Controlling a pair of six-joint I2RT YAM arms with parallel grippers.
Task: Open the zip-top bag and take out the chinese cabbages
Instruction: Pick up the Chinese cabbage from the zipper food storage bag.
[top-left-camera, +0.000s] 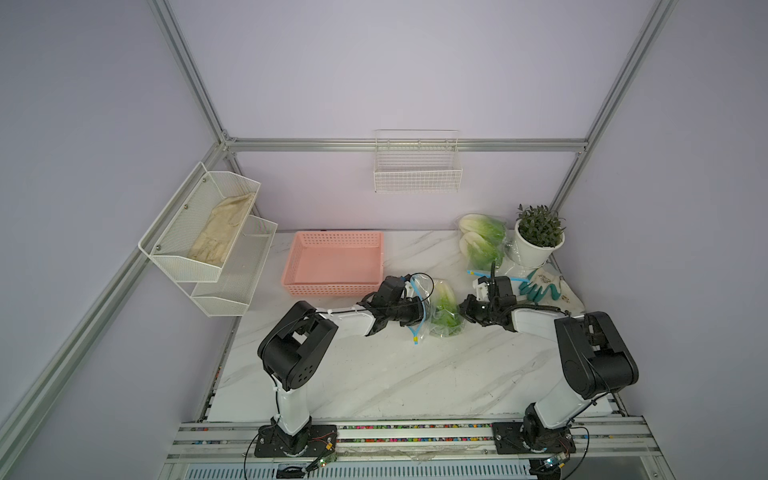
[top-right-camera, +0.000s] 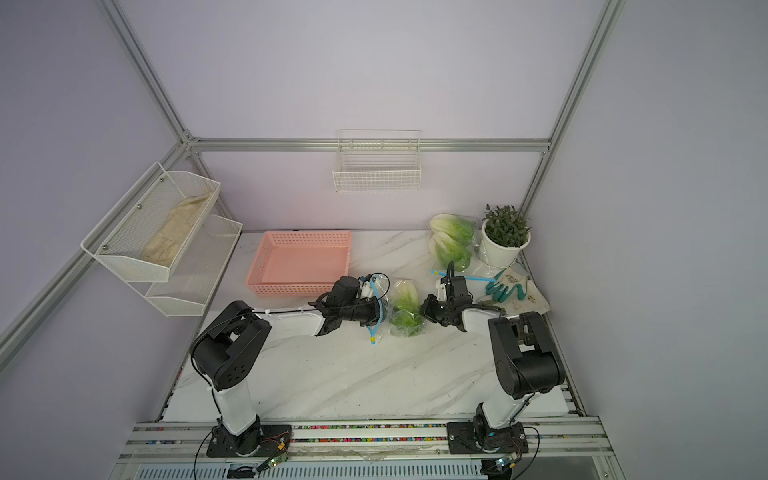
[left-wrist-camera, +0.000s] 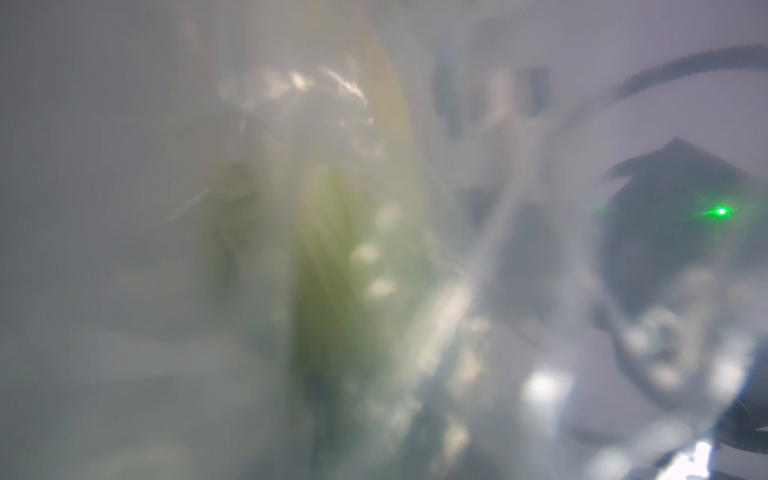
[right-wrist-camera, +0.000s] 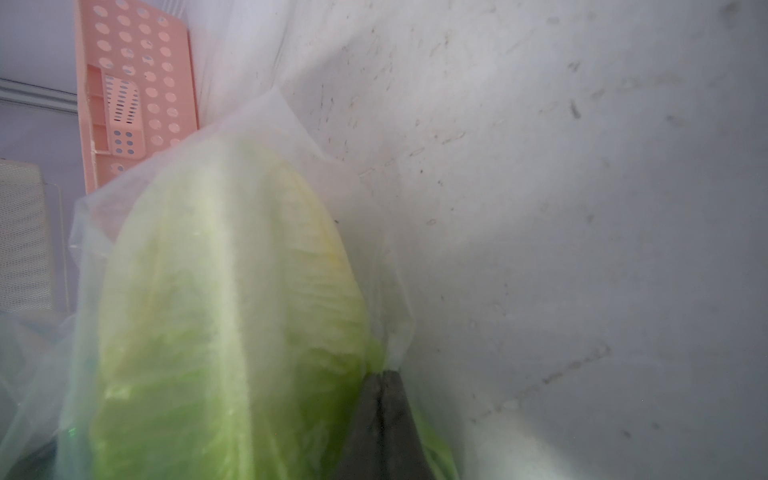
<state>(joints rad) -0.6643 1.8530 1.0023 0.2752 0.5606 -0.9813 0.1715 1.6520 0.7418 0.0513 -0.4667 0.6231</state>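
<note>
The clear zip-top bag (top-left-camera: 422, 286) with a blue zip strip (top-left-camera: 420, 318) lies mid-table, one of the chinese cabbages (top-left-camera: 446, 309) inside it. My left gripper (top-left-camera: 417, 311) reaches into the bag's mouth, the blue strip looped round it. Its fingers are hidden there. The left wrist view shows blurred film and a smear of green cabbage (left-wrist-camera: 328, 270). My right gripper (right-wrist-camera: 384, 378) is shut on the bag's film (right-wrist-camera: 291, 124) beside the cabbage (right-wrist-camera: 232, 291), on the bag's right side (top-right-camera: 424, 309). Two more cabbages (top-left-camera: 480, 239) lie at the back right under clear film.
A pink basket (top-left-camera: 334, 262) stands behind my left gripper. A potted plant (top-left-camera: 538, 237) and a green-fingered glove (top-left-camera: 540, 286) crowd the back right, with the blue zip strip (top-left-camera: 494, 275) of the two cabbages' bag by them. A mesh shelf (top-left-camera: 208, 232) and a wire basket (top-left-camera: 417, 166) hang on the walls.
</note>
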